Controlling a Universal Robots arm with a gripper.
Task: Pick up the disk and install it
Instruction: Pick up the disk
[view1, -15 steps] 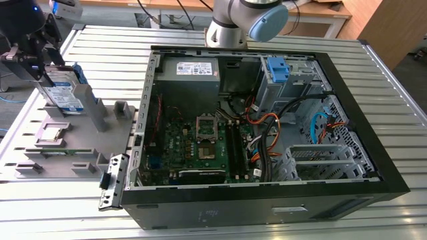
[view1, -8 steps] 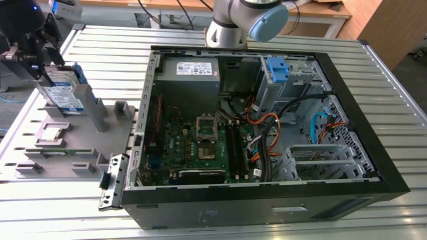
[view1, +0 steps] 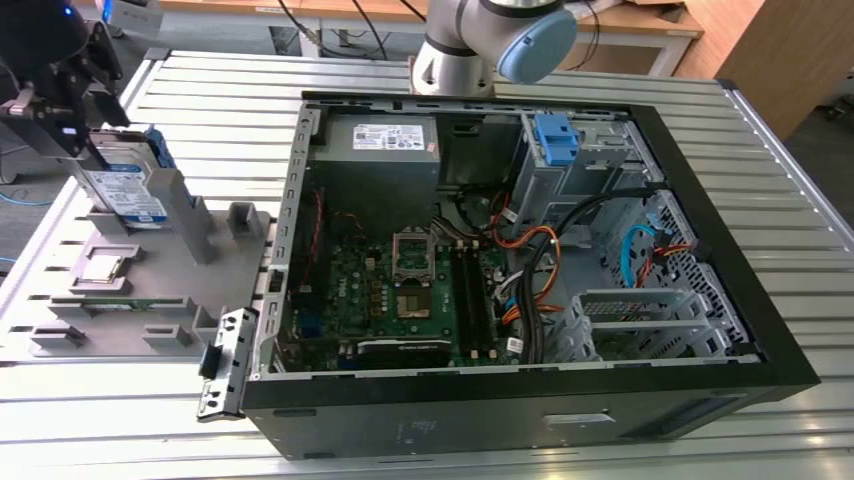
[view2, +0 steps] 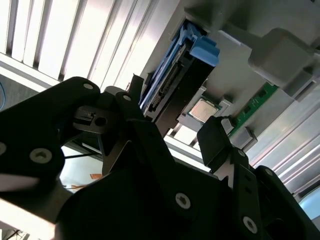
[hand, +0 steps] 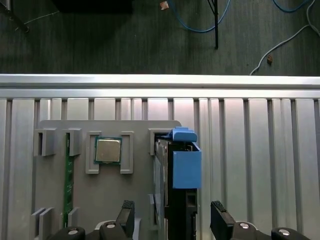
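Gripper (hand: 172, 216): body cut off by the frame edge in the first wrist view. Its fingers (hand: 127, 214) are spread either side of the disk, with gaps showing.
Disk (view1: 128, 188): stands on edge in a slot of the grey holder tray (view1: 147, 300), at the exterior view's left, its lower part hidden.
Tray contents: processor chip (hand: 108, 150), memory stick (hand: 66, 175).
Computer case (view1: 534, 420): open, holding a motherboard (view1: 400, 280) and a blue bracket (view1: 554, 135).

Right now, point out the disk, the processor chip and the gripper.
disk (view1: 130, 195), exterior view, on its white-and-blue label.
processor chip (hand: 107, 150), first wrist view, on its silver top.
gripper (hand: 172, 207), first wrist view, midway between its open fingertips.
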